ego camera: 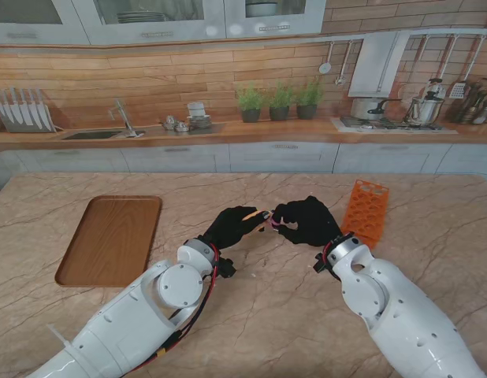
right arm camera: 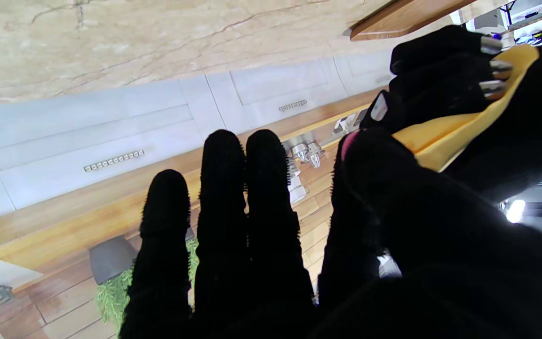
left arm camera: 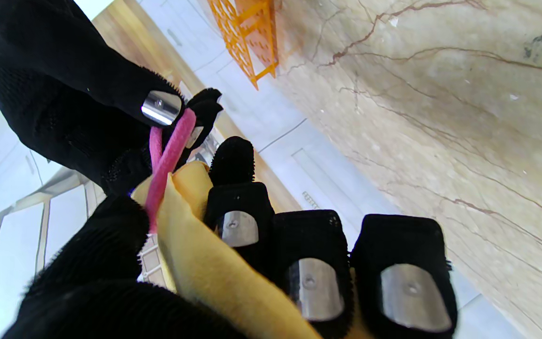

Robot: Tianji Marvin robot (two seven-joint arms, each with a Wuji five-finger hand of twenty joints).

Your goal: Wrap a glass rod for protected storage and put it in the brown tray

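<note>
My left hand [ego camera: 232, 227] is shut on a rolled yellow cloth [ego camera: 252, 213], held above the table's middle. The glass rod is hidden inside the cloth. In the left wrist view the cloth [left arm camera: 205, 263] lies between thumb and fingers [left arm camera: 308, 278], and a pink elastic band [left arm camera: 167, 160] is looped around its end. My right hand [ego camera: 306, 220] meets the roll from the right, and its thumb and forefinger [left arm camera: 125, 94] pinch and stretch the band. The right wrist view shows the cloth [right arm camera: 440, 136] in the left hand [right arm camera: 440, 70]. The brown tray [ego camera: 109, 240] lies far left, holding nothing.
An orange test-tube rack [ego camera: 366, 211] stands just right of my right hand and shows in the left wrist view [left arm camera: 247, 33]. The marble table [ego camera: 275, 315] spreads around both arms. A kitchen counter with sink and plants runs behind it.
</note>
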